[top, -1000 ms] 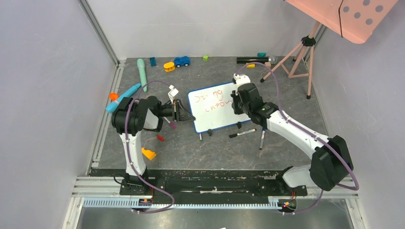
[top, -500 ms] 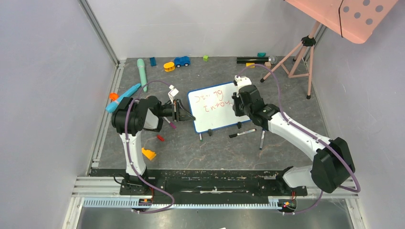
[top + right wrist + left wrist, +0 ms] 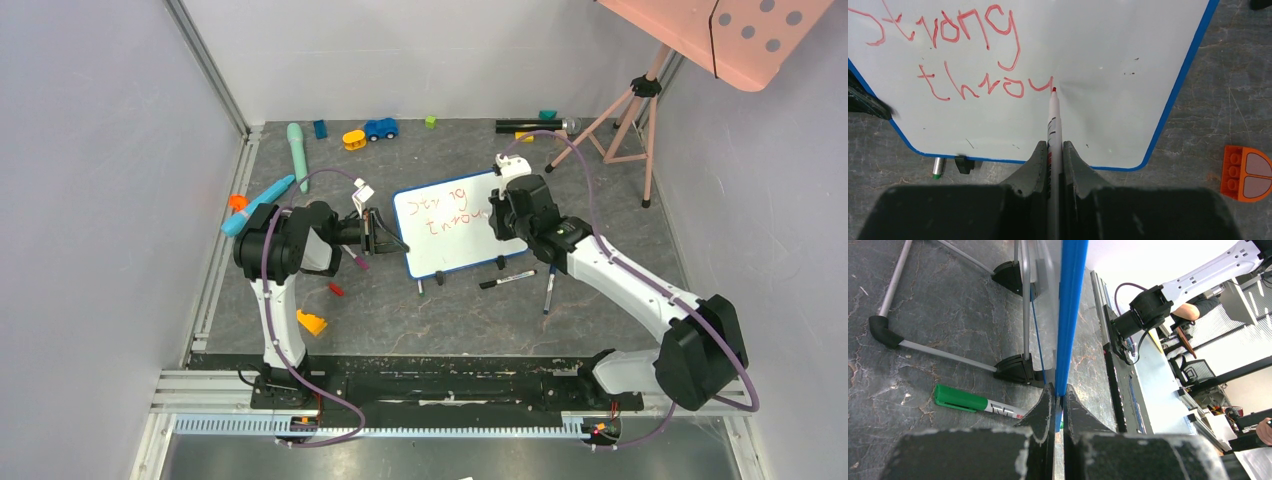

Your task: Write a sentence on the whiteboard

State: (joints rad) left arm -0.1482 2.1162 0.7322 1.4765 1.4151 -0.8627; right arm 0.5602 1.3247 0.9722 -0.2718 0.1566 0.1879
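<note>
1. The left gripper [image 3: 1059,390] is clamped on the blue frame of the whiteboard [image 3: 455,250], mid-table; a green marker [image 3: 970,401] lies beneath.
2. The sentence [image 3: 948,45], "Strong throu", is written in red.
3. A red marker [image 3: 1053,117] is pinched by the right gripper [image 3: 1052,147], tip on the board.
4. An orange block [image 3: 1245,174] lies apart.

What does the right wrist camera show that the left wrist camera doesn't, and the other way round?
Only the right wrist view shows the sentence, red "Strong throu", the red marker gripped in the right end effector with its tip at the last stroke, and an orange brick. Only the left wrist view shows the whiteboard's wire legs and the right arm from afar. Both show the whiteboard and the grey tabletop.
</note>
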